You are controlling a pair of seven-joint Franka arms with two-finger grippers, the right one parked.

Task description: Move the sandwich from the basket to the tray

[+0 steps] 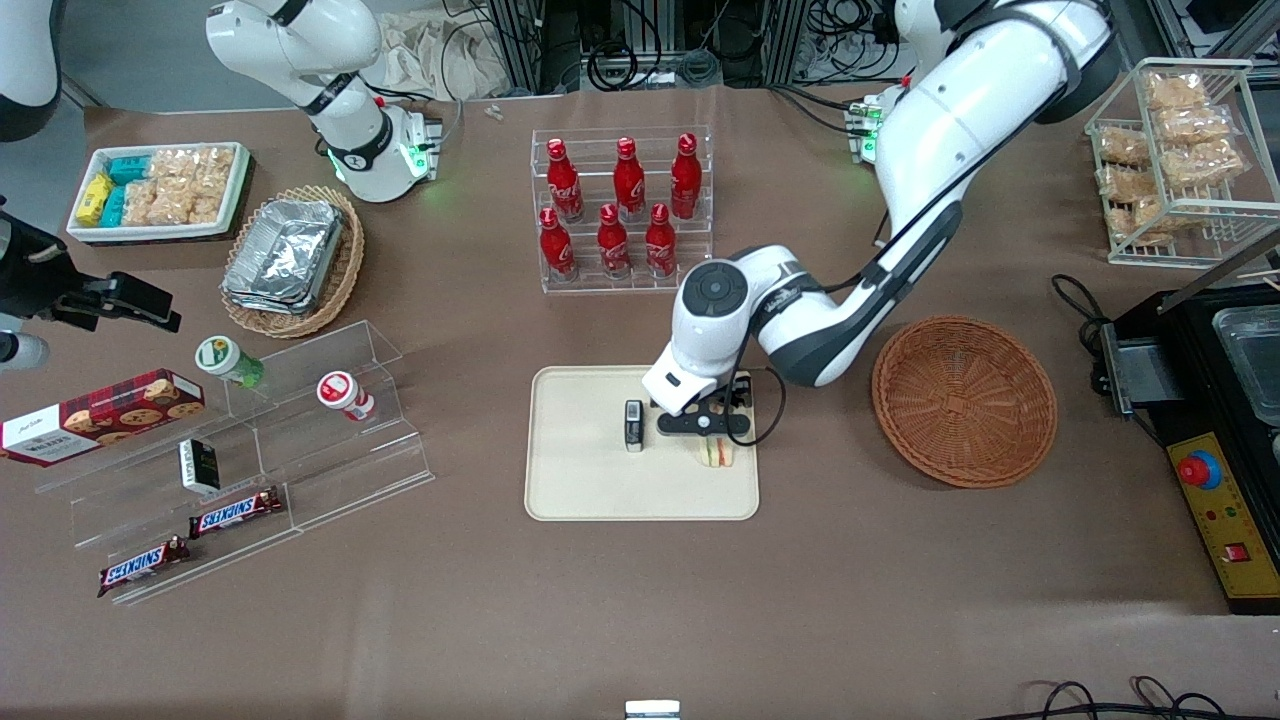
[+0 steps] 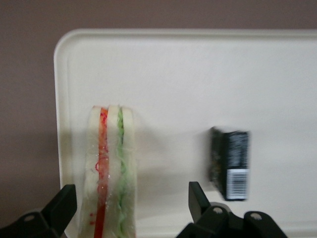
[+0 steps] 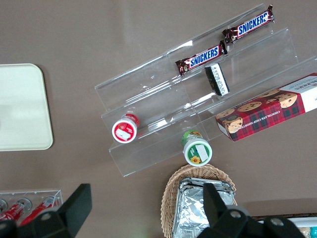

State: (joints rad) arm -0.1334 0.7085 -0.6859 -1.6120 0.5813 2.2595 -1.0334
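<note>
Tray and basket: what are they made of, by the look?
Tray: likely plastic, smooth matte cream, moulded rounded rim. Basket: woven wicker, reddish-brown, radiating strands visible. The open claw hangs over the sandwich on the tray.

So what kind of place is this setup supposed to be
Likely a lab mock-up of a snack shop: cola bottles in a rack, Snickers bars on clear shelves, cables nearby. The open claw hovers over the sandwich on the tray.
</note>
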